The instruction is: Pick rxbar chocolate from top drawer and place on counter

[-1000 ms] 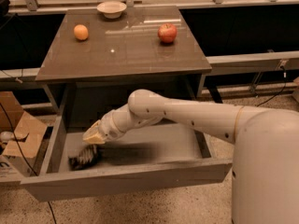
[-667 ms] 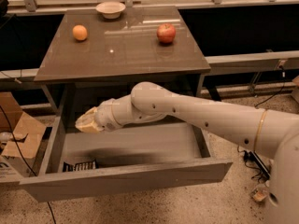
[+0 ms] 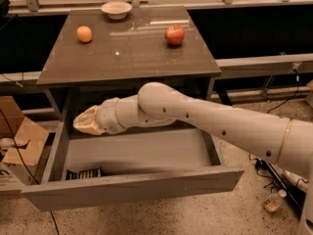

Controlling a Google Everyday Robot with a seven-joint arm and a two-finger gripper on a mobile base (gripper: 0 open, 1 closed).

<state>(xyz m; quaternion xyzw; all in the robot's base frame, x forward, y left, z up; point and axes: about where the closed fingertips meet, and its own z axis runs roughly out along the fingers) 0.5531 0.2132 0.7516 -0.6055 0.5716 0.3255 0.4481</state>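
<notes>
The rxbar chocolate (image 3: 84,173), black wrapper with white lettering, lies flat on the floor of the open top drawer (image 3: 132,186), in its front left corner. My gripper (image 3: 84,122) hangs above the drawer's left side, just under the counter's front edge, well above the bar and apart from it. Nothing shows in the gripper. The counter (image 3: 128,50) is a glossy grey-brown tabletop above the drawer. My white arm (image 3: 205,121) reaches in from the right across the drawer.
On the counter are an orange (image 3: 84,34) at the left, a red apple (image 3: 174,34) at the right and a white bowl (image 3: 116,9) at the back. A cardboard box (image 3: 19,146) stands on the floor left of the drawer.
My gripper has lifted up and away from the bar at the drawer's front left. The bar stays on the drawer floor.
</notes>
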